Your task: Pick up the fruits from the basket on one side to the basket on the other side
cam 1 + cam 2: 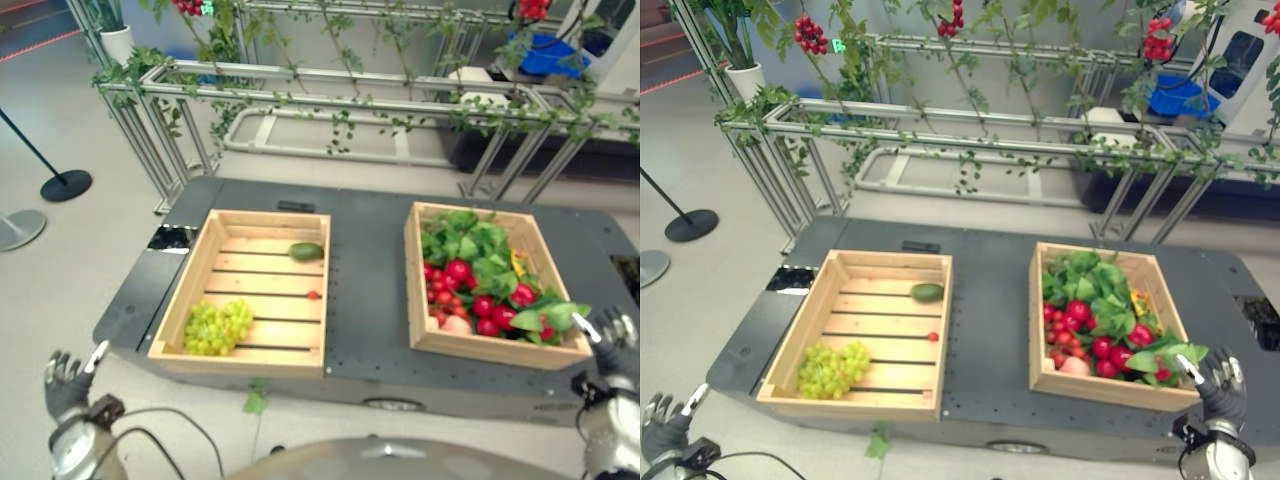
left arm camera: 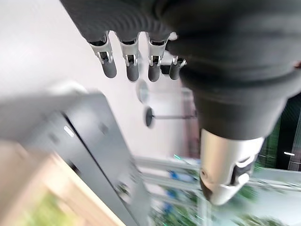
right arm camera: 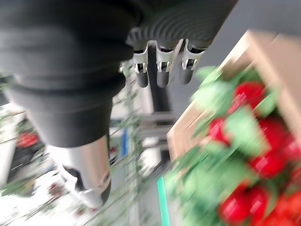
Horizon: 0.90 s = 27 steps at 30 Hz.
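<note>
The fruit [image 1: 478, 290], red pieces among green leaves, is filling the right crate [image 1: 447, 347] on the dark table [image 1: 368, 300]. The left crate [image 1: 190, 290], well apart from it on the same table, is holding green grapes [image 1: 218, 325] in its near corner, an avocado [image 1: 306, 251] by its far right wall, and one small red fruit [image 1: 313, 295] lying on the slats between them. The right hand [image 1: 617, 340] is hovering just off the right crate's near right corner, fingers straight and spread, gripping nothing. The left hand [image 1: 66, 382] is hanging over the floor, near the table's near left corner, fingers likewise relaxed and empty. Behind the table, a metal frame [image 1: 330, 95] draped with vines is standing.
</note>
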{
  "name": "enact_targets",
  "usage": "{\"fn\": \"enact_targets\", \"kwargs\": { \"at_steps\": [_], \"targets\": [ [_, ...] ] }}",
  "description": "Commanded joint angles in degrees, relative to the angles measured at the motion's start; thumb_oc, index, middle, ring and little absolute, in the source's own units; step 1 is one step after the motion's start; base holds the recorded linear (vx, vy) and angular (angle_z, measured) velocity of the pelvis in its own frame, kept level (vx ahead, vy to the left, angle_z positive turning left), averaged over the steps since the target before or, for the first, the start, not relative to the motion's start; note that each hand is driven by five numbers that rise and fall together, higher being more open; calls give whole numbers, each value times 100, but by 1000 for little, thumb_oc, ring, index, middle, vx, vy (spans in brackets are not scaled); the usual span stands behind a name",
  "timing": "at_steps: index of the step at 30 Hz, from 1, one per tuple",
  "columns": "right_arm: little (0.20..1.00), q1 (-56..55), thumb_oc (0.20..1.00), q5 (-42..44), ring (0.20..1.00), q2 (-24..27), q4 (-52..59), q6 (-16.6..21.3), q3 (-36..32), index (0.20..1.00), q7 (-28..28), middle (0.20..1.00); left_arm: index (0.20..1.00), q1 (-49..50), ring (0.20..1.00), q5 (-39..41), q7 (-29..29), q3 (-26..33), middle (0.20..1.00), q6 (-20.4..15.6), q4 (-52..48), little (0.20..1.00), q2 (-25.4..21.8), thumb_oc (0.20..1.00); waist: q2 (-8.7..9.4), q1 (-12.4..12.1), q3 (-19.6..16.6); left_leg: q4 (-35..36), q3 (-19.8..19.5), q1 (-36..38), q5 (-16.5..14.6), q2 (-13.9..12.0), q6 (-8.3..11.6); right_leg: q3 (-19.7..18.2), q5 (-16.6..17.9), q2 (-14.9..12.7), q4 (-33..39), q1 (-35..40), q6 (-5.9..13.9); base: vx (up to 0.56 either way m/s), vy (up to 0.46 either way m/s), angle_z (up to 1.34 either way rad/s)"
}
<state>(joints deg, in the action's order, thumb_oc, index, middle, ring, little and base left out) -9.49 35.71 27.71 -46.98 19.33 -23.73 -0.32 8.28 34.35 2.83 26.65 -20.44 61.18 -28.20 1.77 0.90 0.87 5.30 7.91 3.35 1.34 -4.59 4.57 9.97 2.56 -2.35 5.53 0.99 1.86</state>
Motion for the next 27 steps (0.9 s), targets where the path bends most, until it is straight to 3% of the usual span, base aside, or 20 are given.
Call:
{"fn": "enact_targets", "kwargs": {
  "at_steps": [1,5,10,12,19,27],
  "targets": [
    [1000,361,1000,52,1000,431,-627,120,-171,1000,-175,1000,1000,-194,1000,-627,48,73,1000,140,816,1000,-348,1000,97,124,161,-211,70,112,-474,173,-149,146,-528,-327,-167,277,548,0,0,0],
    [1000,401,1000,-32,1000,558,-1247,4,-142,1000,-214,1000,1000,-148,1000,-1150,105,-68,1000,417,1320,1000,-355,1000,98,127,166,-212,70,88,-456,174,-148,147,-512,-329,-162,260,552,0,0,0],
    [1000,491,1000,-902,1000,411,-2668,-696,556,1000,-57,1000,1000,-34,1000,-2210,-357,-795,1000,1164,2170,1000,243,1000,51,126,213,-209,91,80,-423,179,-162,143,-483,-335,-173,242,544,-5,6,0],
    [1000,491,1000,-1174,1000,288,-3127,-961,798,1000,113,1000,1000,-23,1000,-2518,-489,-1038,1000,1299,2247,1000,427,1000,41,119,192,-213,79,57,-417,178,-170,156,-475,-344,-178,227,538,0,0,0],
    [1000,383,1000,-2173,1000,-700,-3728,-1573,1903,1000,603,1000,1000,-180,1000,-2985,-756,-1755,1000,1499,2246,1000,835,1000,76,52,139,-209,-37,33,-411,205,-201,215,-485,-352,-168,243,506,0,0,0],
    [1000,629,1000,-2157,1000,-1243,-3318,-1614,2465,1000,657,1000,1000,-334,1000,-2734,-791,-1968,1000,1538,2151,1000,1013,1000,117,-20,111,-222,-104,32,-416,223,-212,233,-495,-360,-150,274,488,0,0,0]
  ]
}}
